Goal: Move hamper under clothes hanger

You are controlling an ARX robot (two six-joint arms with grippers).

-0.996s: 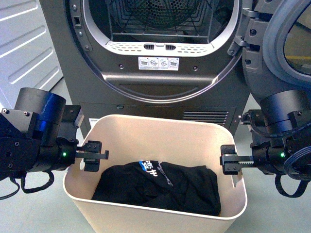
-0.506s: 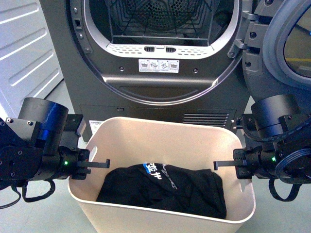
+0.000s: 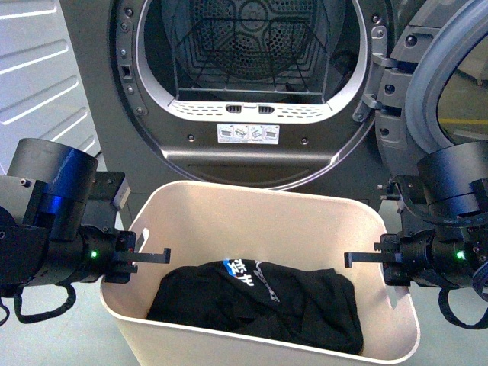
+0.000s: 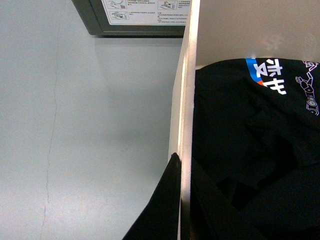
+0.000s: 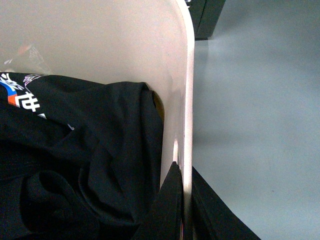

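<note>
The beige hamper (image 3: pixel 263 204) stands in front of me with black clothes (image 3: pixel 259 297) inside. My left gripper (image 3: pixel 137 258) is shut on its left short wall, and my right gripper (image 3: pixel 379 259) is shut on its right short wall. In the left wrist view, the hamper's rim (image 4: pixel 186 100) runs between the dark fingers of the left gripper (image 4: pixel 182 161), next to the clothes (image 4: pixel 250 140). The right wrist view shows the right gripper (image 5: pixel 182 167) pinching the rim (image 5: pixel 188 90) the same way. The clothes hanger is out of view.
A dark grey dryer (image 3: pixel 252 160) stands right behind the hamper. Its drum is open and its door (image 3: pixel 438 91) is swung out to the right. A white ribbed panel (image 3: pixel 38 76) is at the left. Grey floor (image 4: pixel 75 125) lies beside the hamper.
The hamper has shifted with both grippers; its right end sits further right and lower. The dryer's opening shows lower in the front view, with more of the drum visible.
</note>
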